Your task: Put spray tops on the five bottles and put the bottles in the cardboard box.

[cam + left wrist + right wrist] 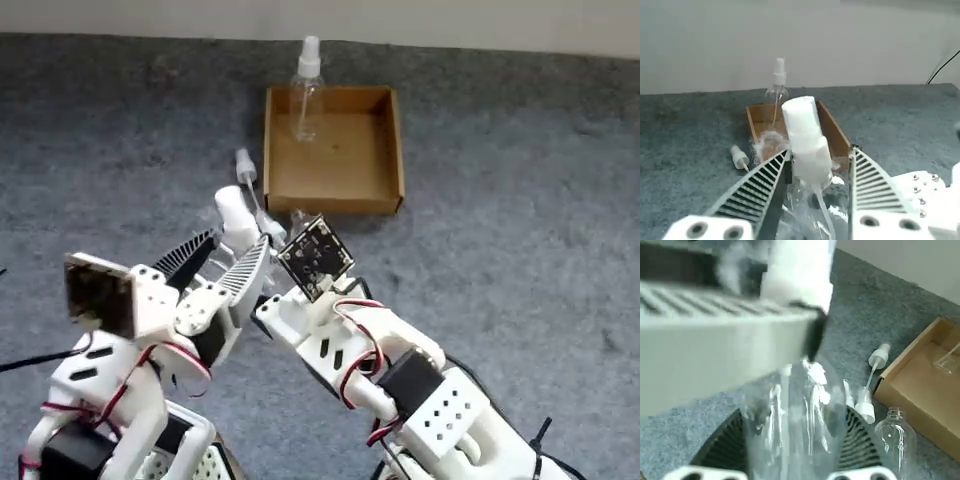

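Right gripper [796, 432] is clamped on the clear bottle [790, 390], holding it upright just in front of the cardboard box [398, 150]. The left gripper [819, 152] is spread around the white spray top [802, 125] sitting on that bottle's neck. One capped bottle [306, 95] already stands in the box.

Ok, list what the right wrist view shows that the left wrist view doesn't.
Only the right wrist view: an uncapped bottle on the carpet beside the cardboard box, and a second loose spray top near it. Only the left wrist view: the fitted top of the boxed bottle. Both: the box, one loose spray top, and the held bottle with its white top.
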Robot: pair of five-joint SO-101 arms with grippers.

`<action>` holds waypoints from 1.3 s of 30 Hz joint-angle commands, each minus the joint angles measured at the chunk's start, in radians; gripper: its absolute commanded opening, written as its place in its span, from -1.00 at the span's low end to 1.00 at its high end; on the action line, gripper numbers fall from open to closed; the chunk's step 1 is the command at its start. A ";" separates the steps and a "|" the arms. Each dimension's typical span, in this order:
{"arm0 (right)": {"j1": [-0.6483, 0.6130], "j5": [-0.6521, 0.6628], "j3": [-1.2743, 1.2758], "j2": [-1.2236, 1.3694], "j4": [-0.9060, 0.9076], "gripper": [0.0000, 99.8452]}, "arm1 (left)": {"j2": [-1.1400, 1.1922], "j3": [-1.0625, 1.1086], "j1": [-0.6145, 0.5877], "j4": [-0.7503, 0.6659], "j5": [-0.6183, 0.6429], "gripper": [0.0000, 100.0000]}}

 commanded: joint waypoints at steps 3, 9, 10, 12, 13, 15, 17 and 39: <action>0.013 -0.009 -0.016 -0.001 -0.038 -0.99 | 0.007 -0.114 -0.067 -0.041 -0.069 -0.74; 0.013 -0.009 -0.016 -0.001 -0.038 -0.99 | 0.008 -0.114 -0.119 -0.127 -0.071 -0.84; 0.013 -0.009 -0.015 0.001 -0.038 -0.99 | 0.008 -0.111 -0.127 -0.146 -0.071 -0.84; 0.013 -0.009 -0.015 0.001 -0.038 -0.99 | 0.033 -0.111 -0.151 -0.178 -0.071 -0.85; 0.013 -0.009 -0.015 -0.001 -0.036 -0.99 | 0.064 -0.117 -0.162 -0.190 -0.071 -0.85; 0.013 -0.009 -0.015 -0.001 -0.036 -0.99 | 0.142 -0.131 -0.173 -0.215 -0.071 -0.85; 0.013 -0.009 -0.015 -0.001 -0.036 -0.99 | 0.217 -0.157 -0.173 -0.224 -0.071 -0.85; 0.067 -0.014 -0.016 0.001 -0.036 -0.99 | 0.245 -0.165 -0.127 -0.098 -0.118 -0.85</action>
